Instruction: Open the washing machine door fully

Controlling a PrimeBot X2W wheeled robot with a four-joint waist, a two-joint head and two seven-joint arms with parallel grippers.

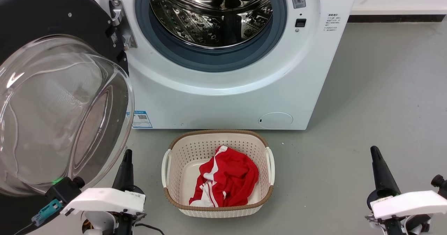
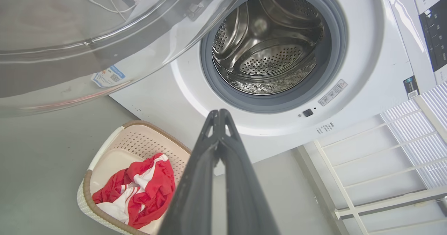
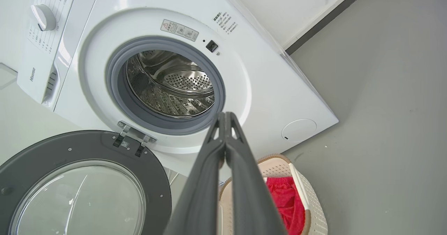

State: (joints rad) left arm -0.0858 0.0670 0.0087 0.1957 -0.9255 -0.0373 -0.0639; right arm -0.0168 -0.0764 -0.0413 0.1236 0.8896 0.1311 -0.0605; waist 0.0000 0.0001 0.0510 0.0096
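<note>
Head view: one washing machine door (image 1: pixel 59 98) open, one basket (image 1: pixel 164 172), one red garment (image 1: pixel 227 179), left tool (image 1: pixel 127 154), right tool (image 1: pixel 375 153), both closed

The washing machine door (image 1: pixel 52 15) ran off the head view's left edge. The drum (image 1: pixel 209 18) was cropped at the top, the label print (image 1: pixel 331 22) too small to read. The right gripper (image 3: pixel 225 118) hid part of the basket (image 3: pixel 316 217) in its wrist view.

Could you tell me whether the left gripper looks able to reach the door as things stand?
Probably yes: the left gripper, shut, sits just beside the open door, with nothing between them.
</note>
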